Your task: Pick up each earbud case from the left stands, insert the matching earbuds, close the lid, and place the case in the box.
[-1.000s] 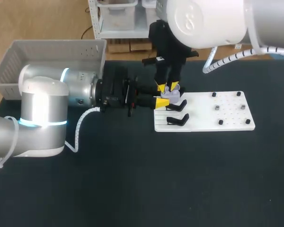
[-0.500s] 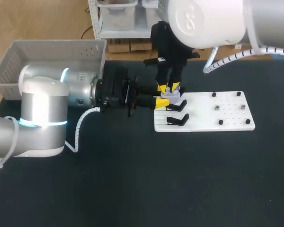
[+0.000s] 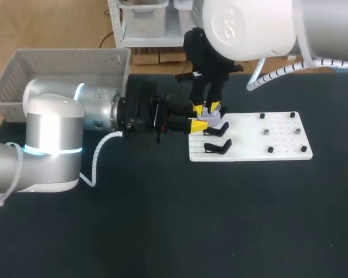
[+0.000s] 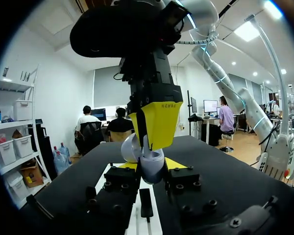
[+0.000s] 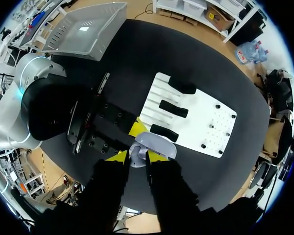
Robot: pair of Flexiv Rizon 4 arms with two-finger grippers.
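- Dark bench (image 3: pixel 162 226), white board (image 3: pixel 249 152): nothing visibly shifts over the last second (both arms stay put).
- Left fingers (image 3: pixel 196 125) clamp the case (image 4: pixel 152 169) at the board's left edge, lid seemingly open.
- Right fingers (image 3: pixel 213 106) stand over it; whether they pinch anything I cannot tell.
- Seating an earbud seems unfinished; the box (image 3: pixel 69 58) waits.
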